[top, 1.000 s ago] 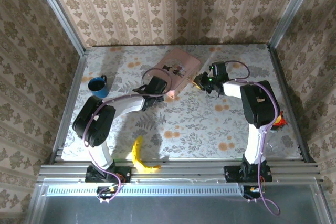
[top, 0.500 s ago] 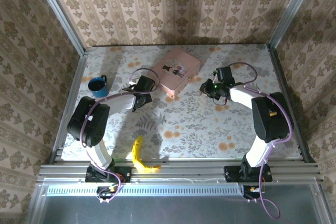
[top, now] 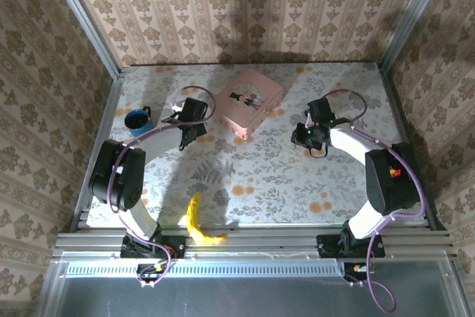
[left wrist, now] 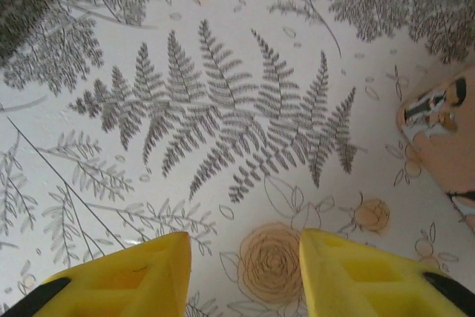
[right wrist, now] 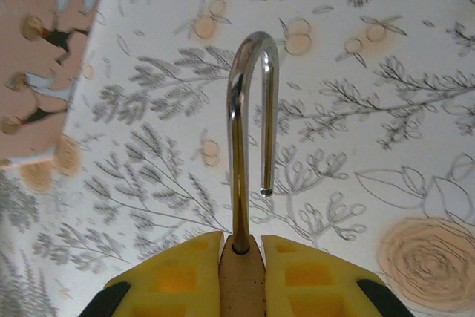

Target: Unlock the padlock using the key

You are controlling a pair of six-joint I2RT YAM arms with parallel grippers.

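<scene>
The right fingers (right wrist: 174, 276), in the right wrist view, are pinched shut on the brass body of the padlock (right wrist: 241, 280). Its long axis runs straight out from the fingertips. The shackle (right wrist: 249, 131) points away over the floral table (right wrist: 386, 109), its short leg hanging free of the body. A pink box (right wrist: 37, 57) lies at the upper left.

In the left wrist view, the left fingers (left wrist: 133, 276) stand partly apart with nothing between them, above the table, with the box at the right edge.

From above, the arms reach to either side of the box. A blue mug (top: 138, 120) stands far left, and a banana (top: 197, 220) lies near the front edge.
</scene>
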